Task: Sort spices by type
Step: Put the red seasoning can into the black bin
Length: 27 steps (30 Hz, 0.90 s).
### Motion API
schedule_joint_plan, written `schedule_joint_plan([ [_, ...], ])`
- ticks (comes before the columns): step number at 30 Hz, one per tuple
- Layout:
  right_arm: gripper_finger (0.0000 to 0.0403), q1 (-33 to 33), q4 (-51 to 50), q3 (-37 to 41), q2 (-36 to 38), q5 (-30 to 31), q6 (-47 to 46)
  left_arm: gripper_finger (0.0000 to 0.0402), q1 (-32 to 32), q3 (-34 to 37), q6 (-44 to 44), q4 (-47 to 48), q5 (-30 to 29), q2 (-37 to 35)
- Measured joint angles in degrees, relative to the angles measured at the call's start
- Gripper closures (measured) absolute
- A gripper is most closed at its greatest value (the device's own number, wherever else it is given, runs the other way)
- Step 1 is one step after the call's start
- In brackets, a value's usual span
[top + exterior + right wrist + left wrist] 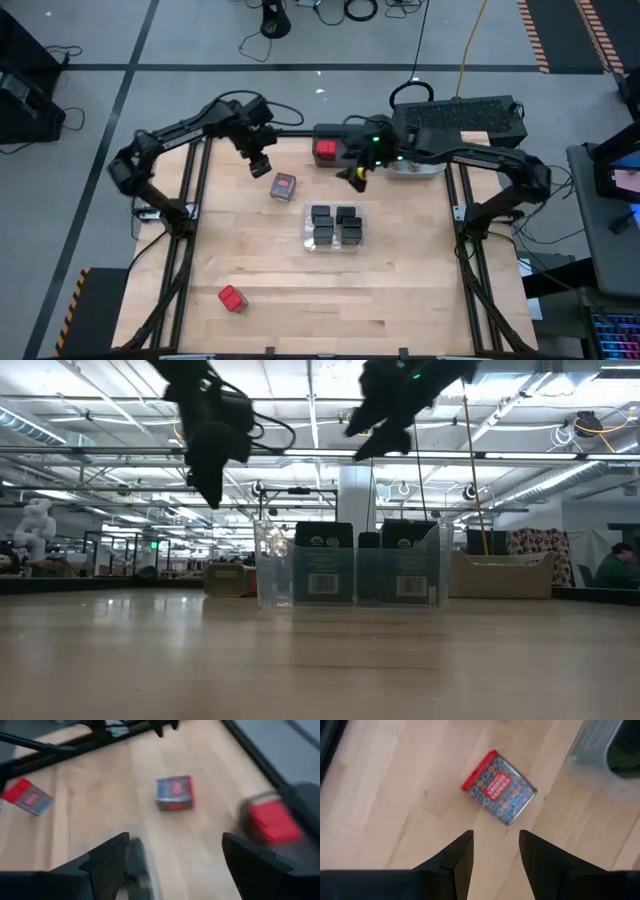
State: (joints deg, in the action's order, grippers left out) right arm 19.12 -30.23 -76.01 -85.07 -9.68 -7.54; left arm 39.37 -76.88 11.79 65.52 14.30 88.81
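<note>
A red-topped spice tin (284, 185) lies on its side on the wooden table, and my left gripper (260, 165) hovers open just to its far-left. In the left wrist view the tin (499, 787) lies ahead of the open fingers (496, 850). My right gripper (357, 178) is open in the air right of the tin, which also shows in its wrist view (174, 793). Another red-topped box (232, 298) lies near the table's near-left corner. Several black boxes (335, 225) stand in a clear bin (270, 575). One red-topped box (326, 150) sits in the dark grey bin. No tan-lidded jars show.
The dark grey bin (345, 135) stands at the far edge, and a light grey bin (415, 168) is partly hidden under my right arm. Bare wood stretches across the near half of the table (400, 300). Both arms hang above the table top in the low view.
</note>
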Motion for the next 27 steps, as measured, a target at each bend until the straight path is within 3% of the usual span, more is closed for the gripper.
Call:
schedule_joint_plan([
  [6,0.0101,-0.5,11.6,0.0,-6.9,-2.7,-1.3,0.0240,-1.7,16.7,-10.2,-19.0,5.0,-11.5],
  [12,0.0101,0.0,14.4,0.0,-8.5,-2.7,-4.5,0.0240,-6.2,28.0,-15.9,-30.8,2.8,-13.4],
  [18,0.0101,0.0,14.5,0.0,-8.5,-2.7,-6.3,0.0250,-9.8,31.4,-19.4,-39.0,-6.3,-13.4],
  [27,0.0101,-0.2,14.1,0.0,-8.5,-2.5,-7.3,0.0338,-14.6,31.6,-20.5,-40.3,-10.8,-7.1],
])
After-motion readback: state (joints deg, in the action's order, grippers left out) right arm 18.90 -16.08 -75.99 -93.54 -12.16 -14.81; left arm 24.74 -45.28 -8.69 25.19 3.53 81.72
